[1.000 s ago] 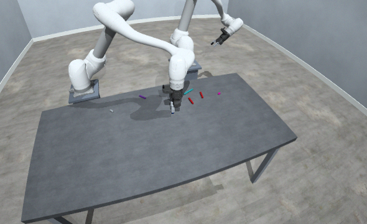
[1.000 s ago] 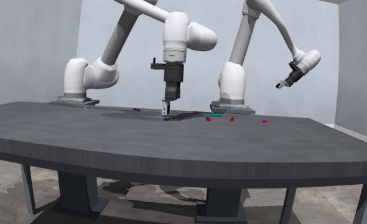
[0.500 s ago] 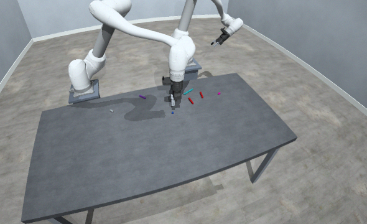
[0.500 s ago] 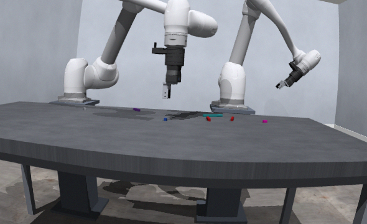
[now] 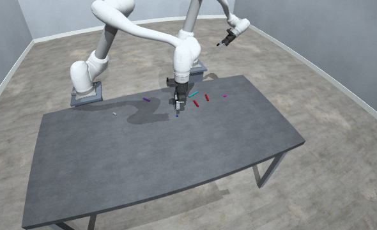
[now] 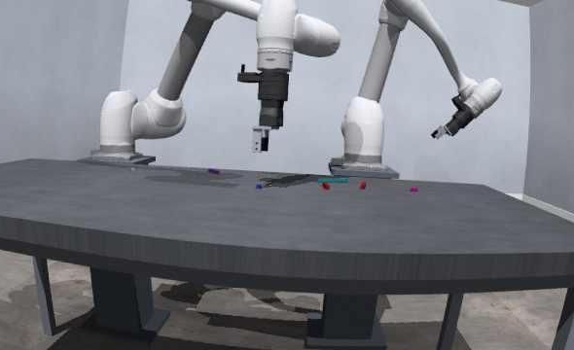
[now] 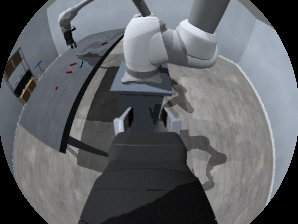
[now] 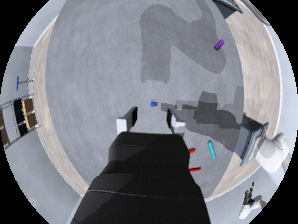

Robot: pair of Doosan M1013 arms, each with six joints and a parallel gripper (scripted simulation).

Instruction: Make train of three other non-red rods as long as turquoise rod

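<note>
The blue rod (image 5: 177, 115) (image 6: 259, 187) (image 8: 153, 104) lies alone on the table. My right gripper (image 5: 178, 107) (image 6: 261, 147) (image 8: 152, 113) is open and empty, in the air above it. The purple rod (image 5: 146, 99) (image 6: 213, 171) (image 8: 219, 45) lies near the robot-side edge, and the small grey rod (image 5: 114, 114) (image 6: 132, 170) lies farther left in the top view. The turquoise rod (image 5: 193, 94) (image 6: 333, 180) (image 8: 211, 150) lies right of the right gripper there. The magenta rod (image 5: 225, 96) (image 6: 414, 190) (image 7: 56, 88) lies farthest right. My left gripper (image 5: 220, 45) (image 6: 439, 133) (image 7: 147, 113) is open and empty, off the table.
Two red rods, one (image 5: 196, 103) (image 6: 326, 186) near the turquoise rod and the other (image 5: 207, 97) (image 6: 363, 186) toward the magenta rod, lie apart on the table (image 5: 137, 160) (image 6: 219, 214). The right arm's shadow falls around the blue and purple rods.
</note>
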